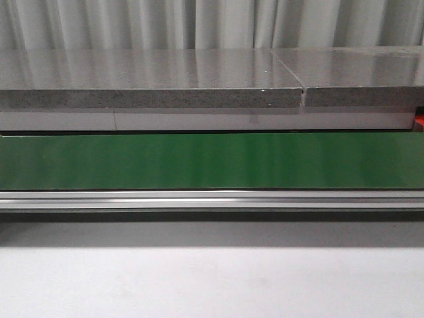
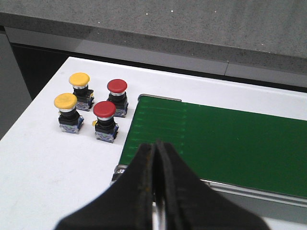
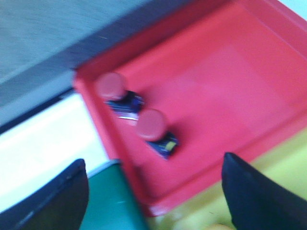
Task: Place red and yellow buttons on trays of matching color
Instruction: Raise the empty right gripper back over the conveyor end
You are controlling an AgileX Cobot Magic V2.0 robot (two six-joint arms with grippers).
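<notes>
Front view looks low and level across the green belt (image 1: 212, 161) – both wrist views look down close, sharing that belt's ends.

Right wrist view — motion-blurred throughout. Red tray (image 3: 230, 81): far side cut by the frame edge. Two red buttons (image 3: 153, 125) in it: outlines soft, base detail unreadable. Yellow surface (image 3: 283, 160) beside the tray — a cropped strip, identity unclear. Right hand (image 3: 156, 201): fingers cut off.

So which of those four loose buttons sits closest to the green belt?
The red button farther from the left pincer: it stands just beside the green belt's corner. The other red button and both yellow ones sit farther out.
</notes>
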